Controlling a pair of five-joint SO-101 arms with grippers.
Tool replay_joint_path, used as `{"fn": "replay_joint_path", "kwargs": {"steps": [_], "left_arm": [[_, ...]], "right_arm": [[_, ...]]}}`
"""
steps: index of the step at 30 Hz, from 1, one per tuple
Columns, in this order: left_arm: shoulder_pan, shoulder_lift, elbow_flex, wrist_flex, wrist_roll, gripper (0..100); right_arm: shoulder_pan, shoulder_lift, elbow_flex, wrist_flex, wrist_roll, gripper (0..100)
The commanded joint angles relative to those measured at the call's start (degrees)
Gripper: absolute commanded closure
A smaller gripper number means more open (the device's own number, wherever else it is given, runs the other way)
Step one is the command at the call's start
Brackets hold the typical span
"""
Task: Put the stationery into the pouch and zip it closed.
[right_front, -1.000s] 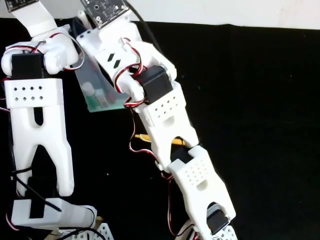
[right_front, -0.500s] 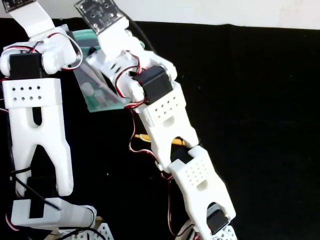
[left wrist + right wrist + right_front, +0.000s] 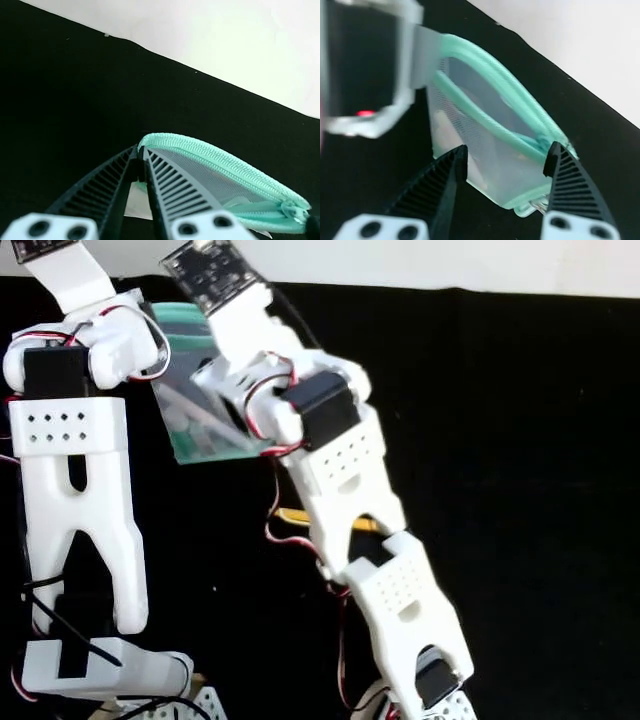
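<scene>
At the far edge of the counter [image 3: 500, 440], the left claw [image 3: 140, 155] was pinched shut on one end of the pouch [image 3: 220, 170] while the right claw [image 3: 507, 150] straddled it wide open and empty, so a sideways tug might pull the pouch from that narrow pinch.

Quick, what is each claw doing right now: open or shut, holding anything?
Left gripper: shut, pinching one end of the mint-green mesh zip pouch.
Right gripper: open, at the pouch's zip-pull end, gripping nothing.
</scene>
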Motion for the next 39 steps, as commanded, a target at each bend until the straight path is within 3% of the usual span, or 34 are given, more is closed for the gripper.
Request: {"fn": "replay_joint_path", "kwargs": {"steps": [1, 8, 18, 31, 34, 39], "left_arm": [[-0.4, 5.85, 1.1, 1.05, 0.18, 99], [-0.4, 5.93, 1.1, 1.05, 0.18, 99], [0.22, 6.2, 1.1, 1.05, 0.18, 99], [0.13, 6.2, 1.19, 1.05, 0.18, 99], [0.13, 6.2, 1.19, 1.05, 0.18, 99], [0.13, 6.29, 1.19, 1.05, 0.18, 99]], "right_arm": [[3.38, -3.74, -5.23, -2.77, -0.53, 75.0], [3.82, -9.98, -5.23, -9.1, -0.53, 75.0], [4.97, -11.21, -5.14, 1.8, 5.45, 75.0], [6.81, -11.21, -4.09, 2.15, 5.45, 75.0], [6.81, -12.53, 1.71, 2.15, 5.45, 75.0], [6.55, -22.37, 23.43, 1.98, 5.71, 75.0]]}}
